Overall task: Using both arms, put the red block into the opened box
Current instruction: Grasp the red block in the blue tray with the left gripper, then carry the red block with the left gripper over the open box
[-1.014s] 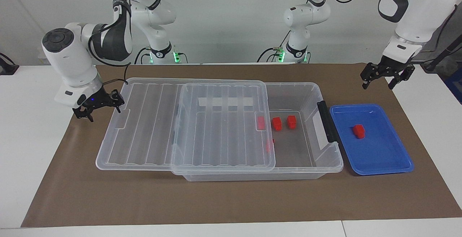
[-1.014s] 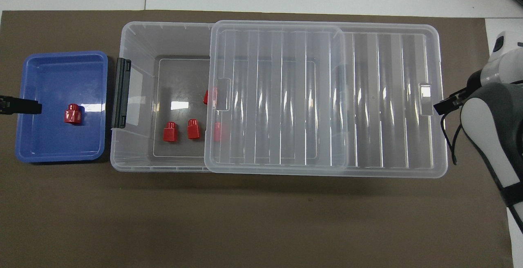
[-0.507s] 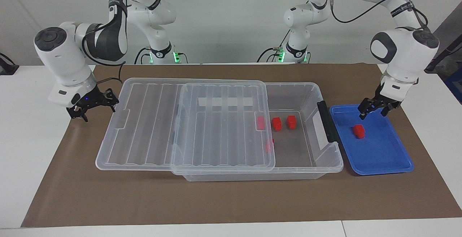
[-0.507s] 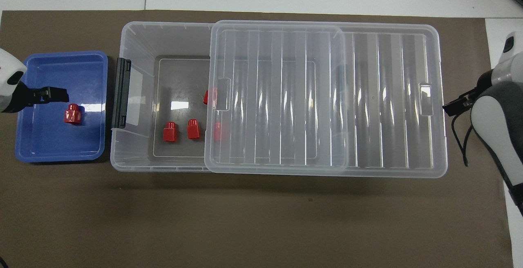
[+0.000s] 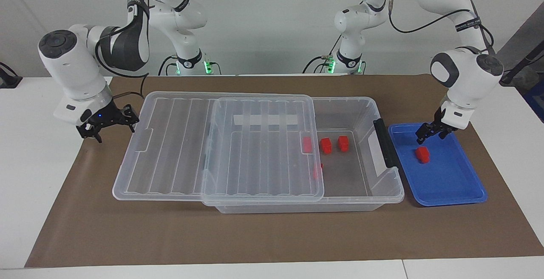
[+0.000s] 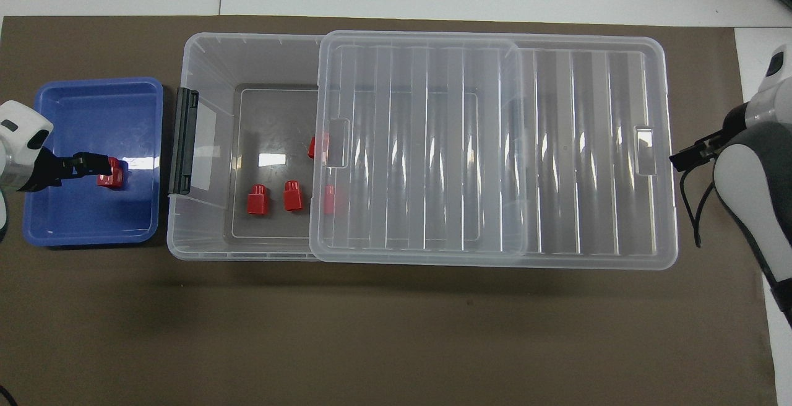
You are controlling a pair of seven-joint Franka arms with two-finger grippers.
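— Over the blue tray [image 5: 446, 194] at our left arm's end of the bench, what do we see?
— Our left gripper [image 5: 431, 132], fingers apart, just above the red block [image 5: 422, 154] lying there — untouched.
— And the right gripper [image 5: 108, 122]?
— Open too, beside the box [image 5: 384, 187] lid's [image 5: 221, 151] end.

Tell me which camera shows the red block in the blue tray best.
The facing view. There the red block sits fully exposed on the blue tray, with the open left gripper above it. In the overhead view the same gripper overlaps the block, hiding part of it.
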